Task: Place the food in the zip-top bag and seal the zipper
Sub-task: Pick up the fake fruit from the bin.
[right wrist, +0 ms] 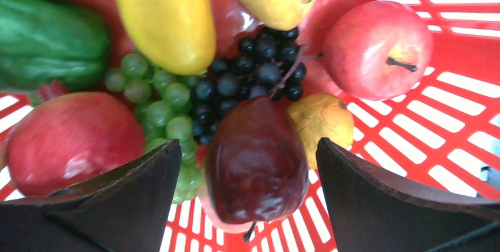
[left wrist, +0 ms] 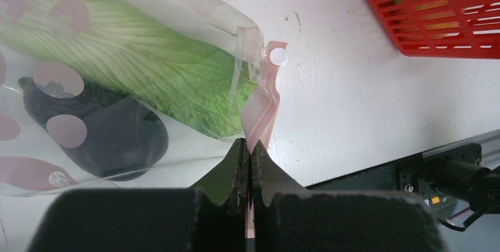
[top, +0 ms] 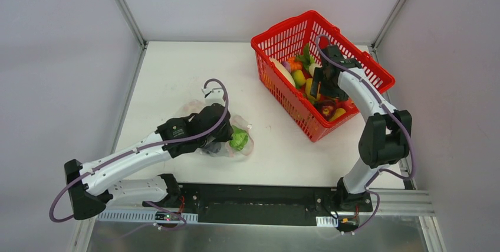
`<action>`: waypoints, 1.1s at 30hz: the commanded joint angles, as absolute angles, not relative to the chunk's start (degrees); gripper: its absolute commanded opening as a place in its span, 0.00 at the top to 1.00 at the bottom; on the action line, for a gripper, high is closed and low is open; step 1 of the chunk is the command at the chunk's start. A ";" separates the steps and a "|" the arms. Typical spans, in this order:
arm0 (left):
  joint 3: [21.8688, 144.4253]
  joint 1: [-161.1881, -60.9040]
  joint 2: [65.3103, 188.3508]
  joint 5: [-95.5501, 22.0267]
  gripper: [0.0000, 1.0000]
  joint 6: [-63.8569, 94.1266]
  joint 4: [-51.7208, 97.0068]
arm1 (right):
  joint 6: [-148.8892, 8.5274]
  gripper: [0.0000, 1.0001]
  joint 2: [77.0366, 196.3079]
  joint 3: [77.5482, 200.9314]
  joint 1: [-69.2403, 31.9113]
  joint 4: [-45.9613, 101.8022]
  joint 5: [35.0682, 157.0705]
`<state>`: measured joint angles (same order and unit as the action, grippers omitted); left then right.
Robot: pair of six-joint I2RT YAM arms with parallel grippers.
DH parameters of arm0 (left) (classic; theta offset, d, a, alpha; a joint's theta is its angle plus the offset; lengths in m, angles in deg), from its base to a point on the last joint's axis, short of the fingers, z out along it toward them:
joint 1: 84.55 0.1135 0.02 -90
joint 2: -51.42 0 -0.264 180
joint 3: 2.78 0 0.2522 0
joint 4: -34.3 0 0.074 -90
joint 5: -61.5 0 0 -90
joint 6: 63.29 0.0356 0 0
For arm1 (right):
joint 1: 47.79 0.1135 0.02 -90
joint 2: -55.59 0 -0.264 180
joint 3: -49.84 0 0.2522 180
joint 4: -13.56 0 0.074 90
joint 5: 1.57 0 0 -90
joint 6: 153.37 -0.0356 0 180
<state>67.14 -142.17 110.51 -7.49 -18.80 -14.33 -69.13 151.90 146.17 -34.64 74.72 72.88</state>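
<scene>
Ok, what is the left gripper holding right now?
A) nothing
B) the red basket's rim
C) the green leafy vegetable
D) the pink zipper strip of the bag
D: in the wrist view the left gripper is pinched shut on the zipper at a corner of the zip-top bag.

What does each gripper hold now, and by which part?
The left gripper is shut on the clear crinkly plastic zip-top bag, pinching its pink-red zipper strip. The right gripper is open over the red mesh basket, holding nothing.
</scene>
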 commanded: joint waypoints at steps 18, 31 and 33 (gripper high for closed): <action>67.58 -140.94 105.29 -7.09 1.00 -18.08 -14.73 | -78.07 0.32 154.21 142.37 -34.91 75.85 75.82; 67.49 -140.95 104.99 -7.11 1.00 -18.92 -15.05 | -77.27 0.62 145.35 141.66 -34.88 71.62 76.06; 67.45 -140.94 104.97 -7.04 1.00 -18.99 -15.10 | -77.47 0.62 144.07 141.40 -34.92 70.80 76.46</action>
